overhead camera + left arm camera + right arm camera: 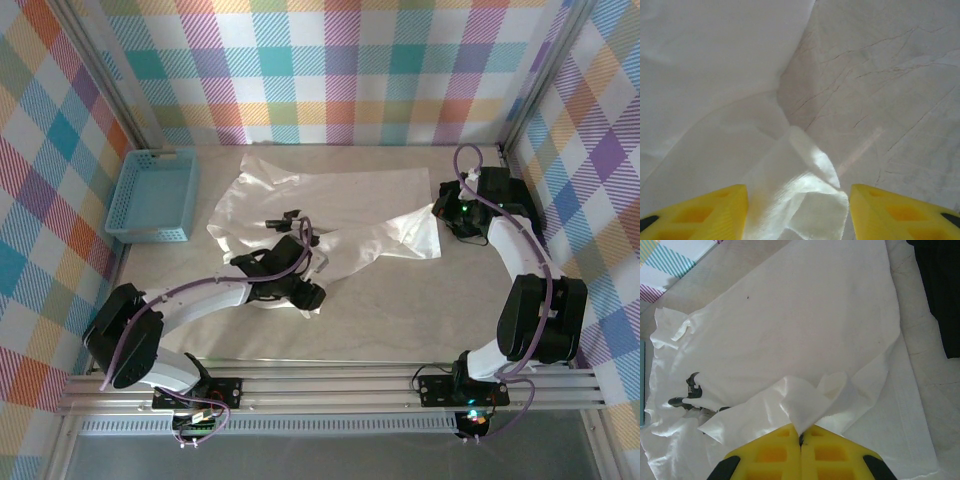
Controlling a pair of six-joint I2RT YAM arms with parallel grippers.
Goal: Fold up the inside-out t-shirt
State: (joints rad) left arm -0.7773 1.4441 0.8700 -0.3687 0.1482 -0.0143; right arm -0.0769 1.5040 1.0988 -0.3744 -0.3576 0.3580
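The inside-out t-shirt lies spread and wrinkled across the middle of the table, thin, white and shiny. My right gripper is at its right edge. In the right wrist view the yellow fingers are pressed together, with my right gripper shut on a raised pinch of the t-shirt. My left gripper is low at the shirt's near edge. Its yellow fingers stand apart, so my left gripper is open, and a folded corner of the t-shirt lies loose between them.
A blue basket stands at the far left of the table. Small black pieces sit on the shirt's middle. Something black lies beyond the shirt's edge in the right wrist view. Bare marbled table shows beside the fabric.
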